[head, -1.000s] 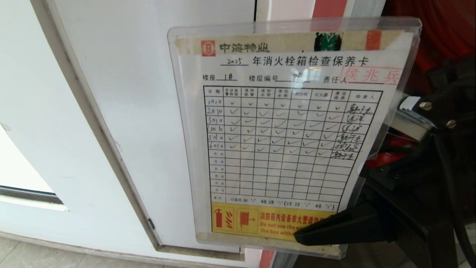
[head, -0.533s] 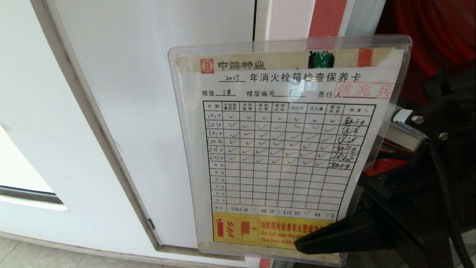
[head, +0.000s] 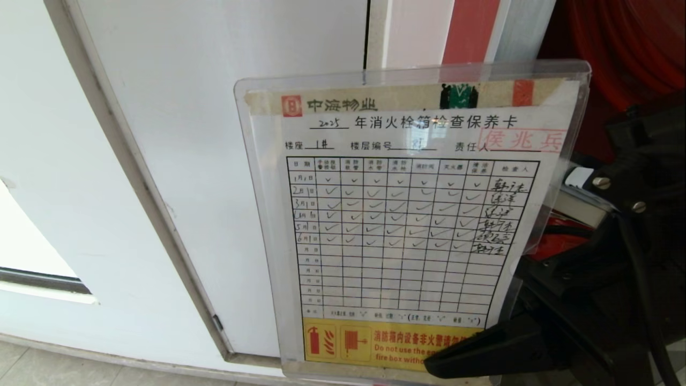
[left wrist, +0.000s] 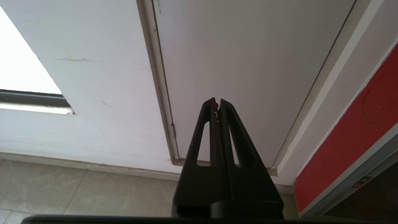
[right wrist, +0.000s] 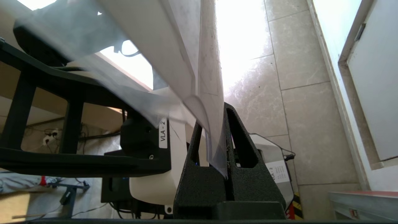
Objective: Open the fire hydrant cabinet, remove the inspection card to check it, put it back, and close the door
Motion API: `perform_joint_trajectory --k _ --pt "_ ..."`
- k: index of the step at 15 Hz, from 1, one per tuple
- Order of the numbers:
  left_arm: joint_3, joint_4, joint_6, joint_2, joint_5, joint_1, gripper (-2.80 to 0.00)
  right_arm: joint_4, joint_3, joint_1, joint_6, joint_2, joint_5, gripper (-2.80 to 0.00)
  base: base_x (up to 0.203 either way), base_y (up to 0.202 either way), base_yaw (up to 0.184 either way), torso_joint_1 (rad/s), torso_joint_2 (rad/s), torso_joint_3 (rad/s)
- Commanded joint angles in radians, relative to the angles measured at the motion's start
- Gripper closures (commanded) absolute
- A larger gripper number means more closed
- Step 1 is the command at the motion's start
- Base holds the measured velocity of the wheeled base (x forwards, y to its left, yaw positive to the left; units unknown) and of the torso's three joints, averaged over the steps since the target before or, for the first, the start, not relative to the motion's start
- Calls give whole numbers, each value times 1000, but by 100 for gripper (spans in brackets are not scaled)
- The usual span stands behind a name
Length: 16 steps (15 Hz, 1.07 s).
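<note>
- Head view: the inspection card filled the middle of the frame, upright, print facing the camera, presumably so its grid could be read. The right gripper pinched the card's lower right corner by the yellow band, leaving the ticks uncovered. The red inside of the fire hydrant cabinet showed at upper right
- Left wrist view: the left gripper sat closed and empty at lower centre, parked before the white panel door
- Right wrist view: the card's edge ran down between the clamped fingers
</note>
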Motion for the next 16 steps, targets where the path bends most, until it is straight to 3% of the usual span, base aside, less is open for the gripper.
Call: perform_joint_trajectory --k 1,5,9,16 --pt "2 0 0 1 0 0 0 -8 -2 8 46 -3 5 0 0 0 0 0 0 0" --pt "0 0 0 1 -1 0 0 -34 -5 19 187 -18 8 0 0 0 0 0 0 0" --pt "0 0 0 1 -1 0 0 -33 -4 19 261 -27 18 0 0 0 0 0 0 0" --pt "0 0 0 1 -1 0 0 -28 21 31 267 -65 21 0 0 0 0 0 0 0"
